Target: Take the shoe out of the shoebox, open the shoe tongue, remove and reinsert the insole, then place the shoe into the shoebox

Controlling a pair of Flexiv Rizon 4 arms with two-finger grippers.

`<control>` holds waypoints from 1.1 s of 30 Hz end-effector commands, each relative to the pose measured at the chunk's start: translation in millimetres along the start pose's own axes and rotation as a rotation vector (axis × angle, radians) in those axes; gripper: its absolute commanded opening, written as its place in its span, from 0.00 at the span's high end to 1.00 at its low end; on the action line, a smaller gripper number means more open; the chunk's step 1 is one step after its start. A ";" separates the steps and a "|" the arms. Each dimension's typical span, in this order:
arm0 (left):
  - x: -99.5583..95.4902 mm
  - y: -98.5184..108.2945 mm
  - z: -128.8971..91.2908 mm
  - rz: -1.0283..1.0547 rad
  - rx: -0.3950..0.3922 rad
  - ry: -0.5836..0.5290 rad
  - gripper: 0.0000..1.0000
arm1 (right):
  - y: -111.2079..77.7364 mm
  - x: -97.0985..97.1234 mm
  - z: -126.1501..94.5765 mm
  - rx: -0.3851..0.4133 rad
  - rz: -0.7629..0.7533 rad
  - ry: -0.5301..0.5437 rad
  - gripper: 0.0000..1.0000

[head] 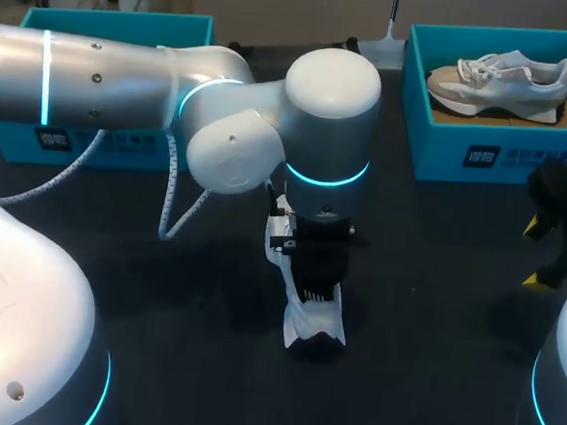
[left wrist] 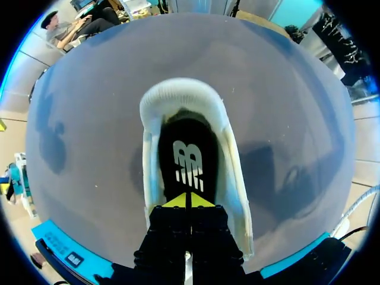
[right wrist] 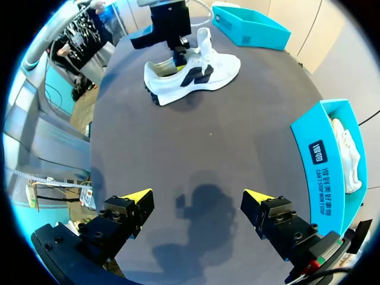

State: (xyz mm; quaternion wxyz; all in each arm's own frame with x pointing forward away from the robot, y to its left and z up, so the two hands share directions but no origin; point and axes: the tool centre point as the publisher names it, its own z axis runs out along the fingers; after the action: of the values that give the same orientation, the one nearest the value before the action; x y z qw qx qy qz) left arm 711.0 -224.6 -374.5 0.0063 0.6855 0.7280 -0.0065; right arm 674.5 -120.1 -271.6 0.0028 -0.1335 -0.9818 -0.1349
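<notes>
Left gripper clenched inside shoe; right gripper released, apart.
Insole likely thin, floppy: pinch its heel edge.

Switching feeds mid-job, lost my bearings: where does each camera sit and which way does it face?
Head view: above and behind, looking down on the dark table; left arm over the middle, right jaws at the edge.
Left wrist view: looking down into the white sneaker; left jaws shut over its black insole.
Right wrist view: at the table's right, facing across it; right jaws open.
Shared: all show that sneaker.
</notes>
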 end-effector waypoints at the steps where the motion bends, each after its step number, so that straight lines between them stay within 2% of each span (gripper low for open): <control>1: -0.5 2.1 -1.1 -0.013 -0.006 0.014 0.80 | 0.0 1.5 -0.1 0.002 0.001 -0.002 0.00; 2: 1.1 2.8 -1.3 -0.023 -0.001 0.018 0.53 | 0.0 1.5 -0.1 0.002 0.001 -0.002 0.00; 3: 2.6 3.8 -1.1 -0.028 0.000 0.023 0.13 | 0.0 1.5 -0.1 0.002 0.001 -0.002 0.00; 4: 4.7 4.6 -1.0 -0.034 0.003 0.025 0.00 | 0.0 1.5 -0.1 0.002 0.001 -0.002 0.00; 15: 17.3 7.4 -5.3 -0.073 -0.008 0.045 0.00 | 0.0 1.5 -0.1 0.002 0.001 -0.002 0.00; 23: 18.1 13.7 -10.1 -0.102 -0.004 0.040 0.00 | 0.0 1.5 -0.1 0.002 0.001 -0.002 0.00; 33: 17.8 10.0 -19.9 -0.083 0.017 0.029 0.00 | 0.0 1.5 -0.1 0.002 0.001 -0.002 0.00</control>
State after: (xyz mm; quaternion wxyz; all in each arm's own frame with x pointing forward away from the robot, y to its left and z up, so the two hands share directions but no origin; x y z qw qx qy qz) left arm 719.9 -210.6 -358.0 -0.0115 0.6532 0.7571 -0.0012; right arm 674.5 -120.1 -271.6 0.0028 -0.1334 -0.9818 -0.1349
